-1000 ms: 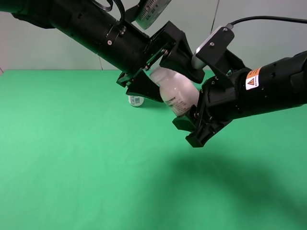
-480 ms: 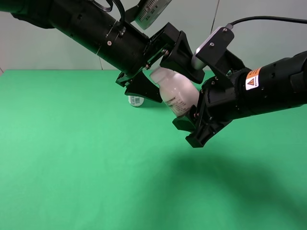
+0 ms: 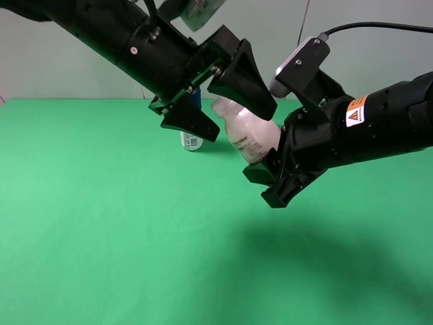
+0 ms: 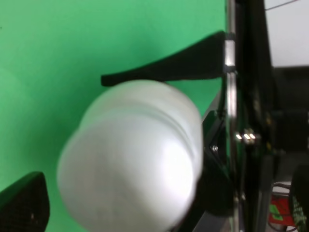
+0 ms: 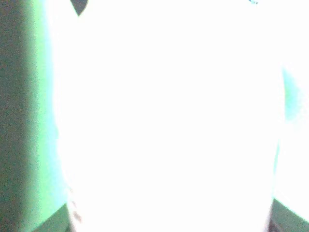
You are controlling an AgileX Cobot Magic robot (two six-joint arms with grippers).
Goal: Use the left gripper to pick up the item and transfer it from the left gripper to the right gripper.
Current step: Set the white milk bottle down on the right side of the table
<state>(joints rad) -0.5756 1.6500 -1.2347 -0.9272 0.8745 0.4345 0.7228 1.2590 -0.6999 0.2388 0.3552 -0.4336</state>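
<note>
Left gripper [image 3: 243, 123] just spread its jaws wide and let go of the bottle [image 3: 252, 137]. Right gripper [image 3: 270, 161] is clamped on it alone now, so the handoff looks basically done.

Squat white plastic bottle [image 3: 252, 135] with small-print label, tilted in mid-air, cap uppermost, base end clamped in black, warning-stickered right gripper [image 3: 267, 170], cap end between spread jaws of black left gripper [image 3: 242, 125]
</note>
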